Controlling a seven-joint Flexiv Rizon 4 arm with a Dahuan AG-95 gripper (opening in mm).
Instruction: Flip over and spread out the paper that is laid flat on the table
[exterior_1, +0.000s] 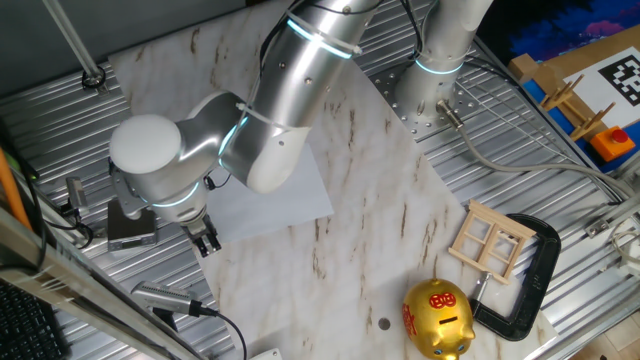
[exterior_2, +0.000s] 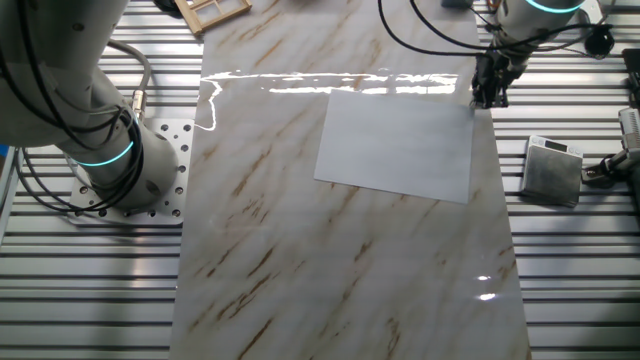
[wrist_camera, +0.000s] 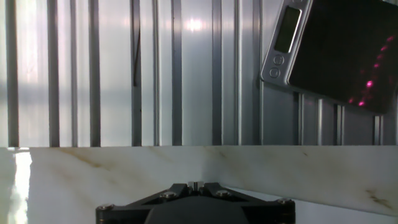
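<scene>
Your end effector, fingers pressed together with nothing visibly between them, sits at the far right corner of the paper, which lies flat on the table. Slide under that corner shallowly; thin sheets likely crease.

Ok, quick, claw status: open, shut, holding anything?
Claw: shut, fingertips together at the paper's corner by the table edge; whether it pinches the sheet cannot be told.

Robotics lab, ribbed metal bench, C-clamp

Paper flat on table
</scene>
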